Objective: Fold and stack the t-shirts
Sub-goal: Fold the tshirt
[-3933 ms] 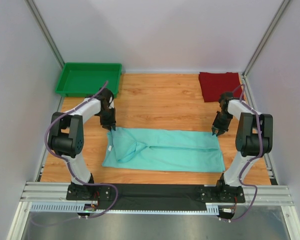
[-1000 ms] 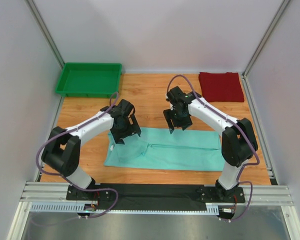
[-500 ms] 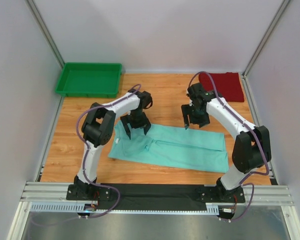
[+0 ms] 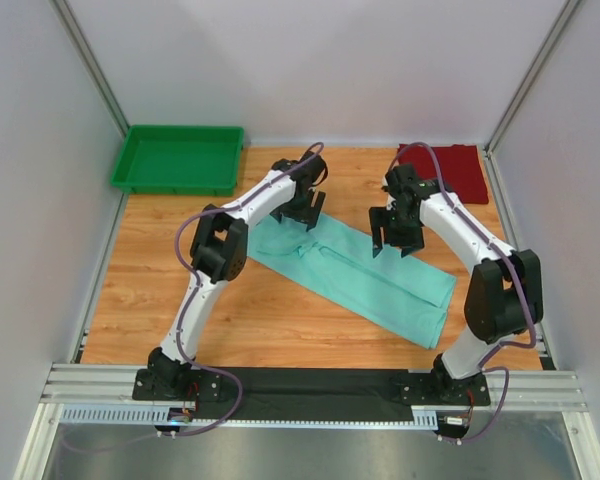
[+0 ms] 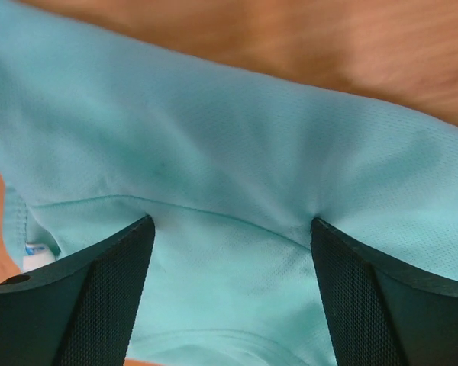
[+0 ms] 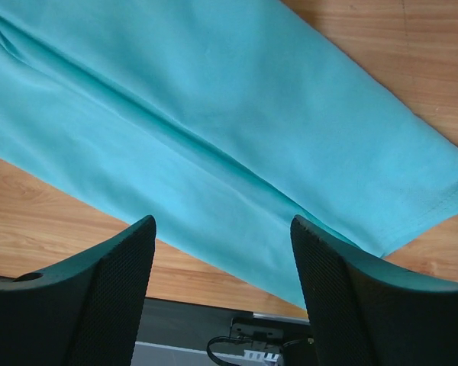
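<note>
Mint green cloth t-shirt [image 4: 370,275] lies under your left gripper [image 5: 230,225] and right gripper [image 6: 223,229], both spread wide. Green plastic tray [image 4: 177,160] at ten o'clock; dark red cloth t-shirt [image 4: 450,172] at one, edge partly hidden.

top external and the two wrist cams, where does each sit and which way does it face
Top external: above and behind the bases, looking down at the table; both arms, the mint t-shirt, red t-shirt and green tray show.
Left wrist: on the left arm, looking down past the open left gripper at mint cloth close up.
Right wrist: on the right arm, from farther off, looking past the open right gripper at cloth and wood.
Shared: all three see the mint t-shirt.
</note>
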Motion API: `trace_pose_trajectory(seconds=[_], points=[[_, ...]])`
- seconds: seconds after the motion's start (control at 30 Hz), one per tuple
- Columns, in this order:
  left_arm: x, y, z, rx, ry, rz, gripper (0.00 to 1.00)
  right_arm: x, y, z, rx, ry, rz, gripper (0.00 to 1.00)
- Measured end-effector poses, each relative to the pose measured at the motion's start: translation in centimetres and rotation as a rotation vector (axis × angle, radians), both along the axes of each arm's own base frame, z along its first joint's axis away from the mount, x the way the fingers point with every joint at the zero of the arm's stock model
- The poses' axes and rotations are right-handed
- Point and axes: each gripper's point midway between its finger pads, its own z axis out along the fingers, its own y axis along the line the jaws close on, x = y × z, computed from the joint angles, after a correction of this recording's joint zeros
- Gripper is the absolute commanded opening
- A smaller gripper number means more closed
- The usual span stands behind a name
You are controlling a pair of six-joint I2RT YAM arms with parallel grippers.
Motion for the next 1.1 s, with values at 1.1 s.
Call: trace_pose_trajectory(seconds=[1.1], points=[[16.6, -1.9, 2.2, 0.022, -0.529, -0.671, 1.0, -6.6, 4.8, -10.1, -0.116, 0.248, -0.02, 0.74]])
